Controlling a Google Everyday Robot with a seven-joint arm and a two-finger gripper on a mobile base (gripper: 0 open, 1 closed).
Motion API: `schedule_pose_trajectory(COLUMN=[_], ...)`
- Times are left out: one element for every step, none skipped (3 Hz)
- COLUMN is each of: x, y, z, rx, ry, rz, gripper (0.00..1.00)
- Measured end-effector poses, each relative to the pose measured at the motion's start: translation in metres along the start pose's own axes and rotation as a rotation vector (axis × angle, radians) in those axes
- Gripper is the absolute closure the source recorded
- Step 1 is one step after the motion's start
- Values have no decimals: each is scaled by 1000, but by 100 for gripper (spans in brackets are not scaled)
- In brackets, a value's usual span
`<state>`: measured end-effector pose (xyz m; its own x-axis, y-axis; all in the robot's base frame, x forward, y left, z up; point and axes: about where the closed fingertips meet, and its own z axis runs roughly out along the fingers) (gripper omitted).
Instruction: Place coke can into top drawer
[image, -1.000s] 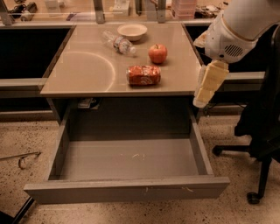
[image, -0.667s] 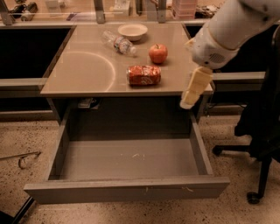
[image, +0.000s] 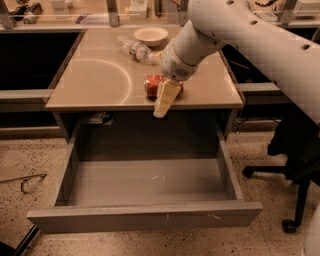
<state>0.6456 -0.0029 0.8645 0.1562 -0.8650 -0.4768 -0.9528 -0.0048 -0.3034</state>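
The coke can (image: 152, 85) lies on its side near the front edge of the tan desk (image: 95, 82), right of centre. It is red and partly covered by my gripper. My gripper (image: 160, 111), pale yellow, hangs down in front of the can's right half, its tip just past the desk's front edge and above the drawer. The top drawer (image: 145, 218) is pulled fully out below the desk. It is grey and nothing lies in it.
A clear plastic bottle (image: 134, 48) lies at the back of the desk next to a white bowl (image: 151, 35). My white arm (image: 240, 30) crosses the desk's right half. A black office chair (image: 295, 150) stands at the right. A metal object (image: 27, 182) lies on the floor at left.
My arm has swung left from the desk's right edge to over the coke can. The gripper now covers part of the can, and the arm hides the red apple.
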Motion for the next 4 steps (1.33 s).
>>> schedule_pose_trajectory(x=[-2,0,15,39], y=[-6,-18,-29,-32], z=[1,6,19,24], rx=[-3,-24,-81,-115], ry=[4,23,63,93], rz=[-5,1,26,76], gripper=[0,0,0,0])
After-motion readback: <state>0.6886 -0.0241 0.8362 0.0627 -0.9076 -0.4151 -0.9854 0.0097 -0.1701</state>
